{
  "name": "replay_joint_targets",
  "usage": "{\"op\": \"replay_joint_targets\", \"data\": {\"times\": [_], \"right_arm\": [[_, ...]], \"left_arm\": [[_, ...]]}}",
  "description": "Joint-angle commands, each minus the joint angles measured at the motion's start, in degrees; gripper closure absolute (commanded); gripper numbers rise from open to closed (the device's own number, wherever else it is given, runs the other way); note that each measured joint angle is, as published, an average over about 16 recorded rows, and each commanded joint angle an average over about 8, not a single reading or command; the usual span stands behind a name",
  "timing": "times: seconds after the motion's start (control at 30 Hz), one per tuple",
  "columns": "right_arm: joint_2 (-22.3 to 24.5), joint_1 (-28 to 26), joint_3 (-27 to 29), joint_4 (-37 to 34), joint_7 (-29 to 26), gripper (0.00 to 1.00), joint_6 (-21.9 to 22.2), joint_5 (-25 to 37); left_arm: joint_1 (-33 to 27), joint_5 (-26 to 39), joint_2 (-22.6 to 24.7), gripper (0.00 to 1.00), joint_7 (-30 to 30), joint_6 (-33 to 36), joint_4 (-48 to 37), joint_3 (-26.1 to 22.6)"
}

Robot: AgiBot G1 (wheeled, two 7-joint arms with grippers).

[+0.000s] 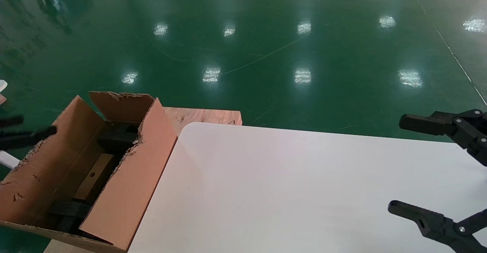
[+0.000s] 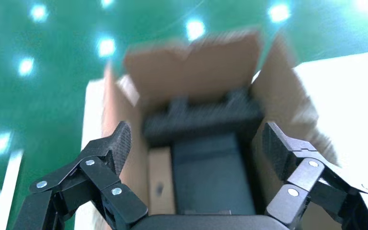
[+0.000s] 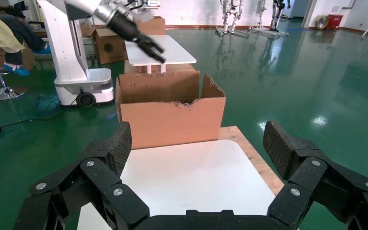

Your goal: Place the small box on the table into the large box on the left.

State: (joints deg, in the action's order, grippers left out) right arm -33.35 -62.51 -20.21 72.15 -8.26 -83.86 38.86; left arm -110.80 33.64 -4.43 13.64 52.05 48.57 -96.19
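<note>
Inside the large box (image 1: 125, 192), the small box (image 1: 93, 177) lies beside black foam (image 1: 118, 137); left gripper (image 2: 196, 143) and right gripper (image 1: 395, 165) are spread wide, empty.

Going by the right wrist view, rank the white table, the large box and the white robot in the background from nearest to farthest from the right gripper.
From the open right gripper:
1. The table, directly below and ahead of the fingers.
2. The large box, standing at the table's far edge.
3. The white robot, on the green floor beyond the box; the dark gripper above the box is my own left one.
</note>
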Motion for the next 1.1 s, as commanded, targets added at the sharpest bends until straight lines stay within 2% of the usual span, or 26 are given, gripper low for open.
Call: {"op": "replay_joint_targets", "data": {"times": [0.03, 0.4, 0.6, 0.77, 1.1], "right_arm": [[0.0, 0.0, 0.0, 0.0, 0.0, 0.0, 0.0, 0.0], [0.0, 0.0, 0.0, -0.01, 0.01, 0.0, 0.01, -0.01], [0.01, 0.0, 0.0, -0.02, 0.01, 0.0, 0.02, -0.02], [0.02, 0.0, 0.0, -0.03, 0.01, 0.0, 0.02, -0.03], [0.02, 0.0, -0.01, -0.03, 0.02, 0.0, 0.01, -0.03]], "left_arm": [[-0.9, 0.3, 1.53, 0.0, -1.45, 1.15, -0.07, 1.39], [-7.72, 4.54, 13.45, 0.0, -4.18, 10.16, -1.34, 7.29], [-8.34, 5.05, 15.77, 0.0, -4.35, 11.89, -1.05, 8.37], [-5.88, 5.29, 16.86, 0.0, -4.3, 12.94, 0.01, 11.58], [3.54, 5.79, 20.73, 0.0, -4.06, 16.48, 4.29, 23.31]]}}
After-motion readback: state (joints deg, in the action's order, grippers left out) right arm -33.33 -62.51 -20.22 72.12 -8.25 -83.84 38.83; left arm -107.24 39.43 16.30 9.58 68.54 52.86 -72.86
